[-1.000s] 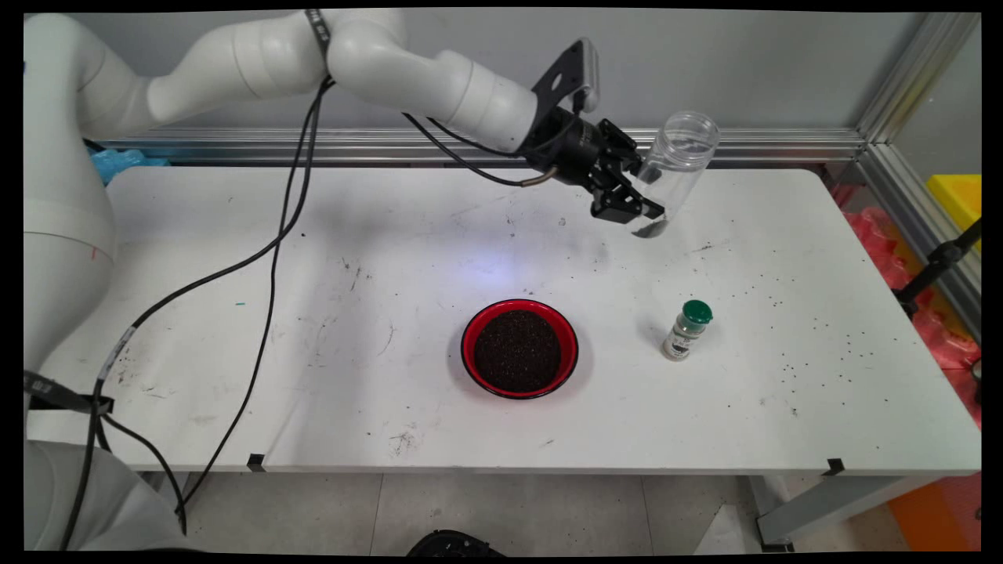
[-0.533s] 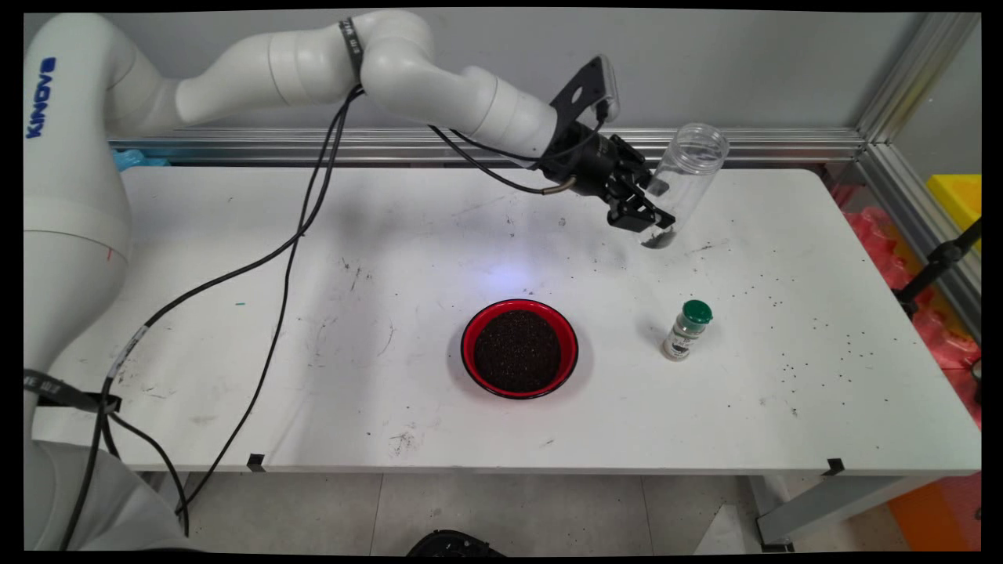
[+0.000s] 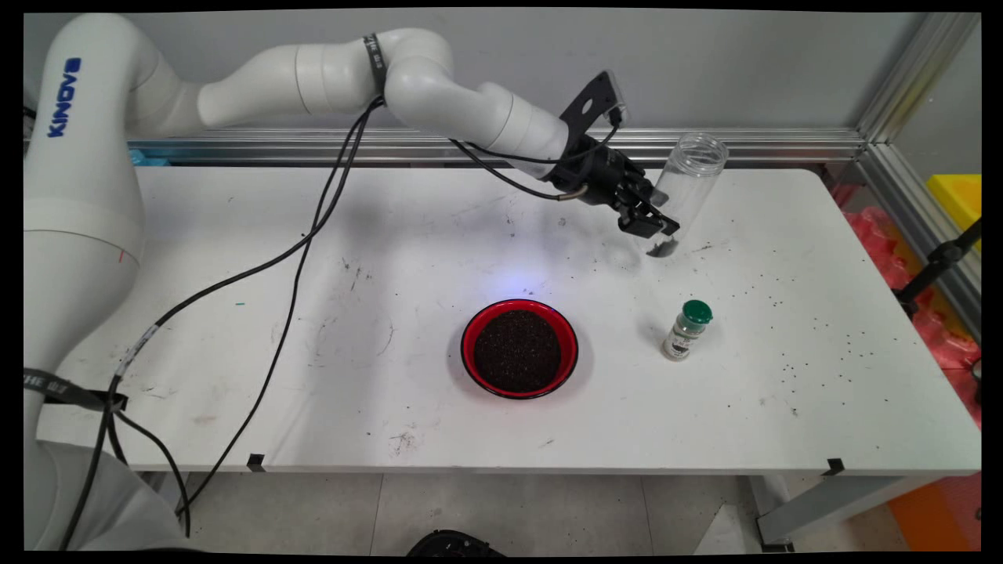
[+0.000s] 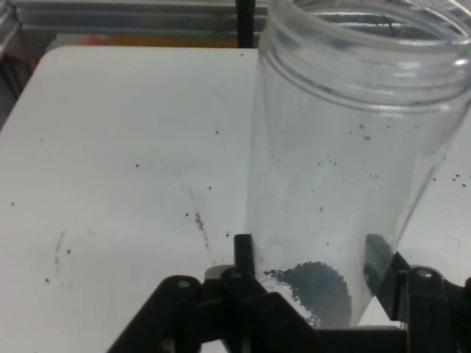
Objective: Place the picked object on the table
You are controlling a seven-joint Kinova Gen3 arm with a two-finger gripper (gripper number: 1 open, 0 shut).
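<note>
The tool grips the lower part of a clear, open-topped jar, tilted, with a few dark grains at its bottom, low over the white counter. Nearer stand a red bowl of dark grains and a green-capped shaker.

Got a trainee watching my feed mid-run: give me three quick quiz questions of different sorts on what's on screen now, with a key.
1. True or false: the pincer grips the clear jar near its base, mouth uppermost.
2. What fills the red bowl? A) water B) dark grains C) nothing
3. Fill in: the small shaker standing on the white table has a ____ cap.

Key: 1 true; 2 B; 3 green. The hand view shows only a small dark heap left at the jar's bottom.
</note>
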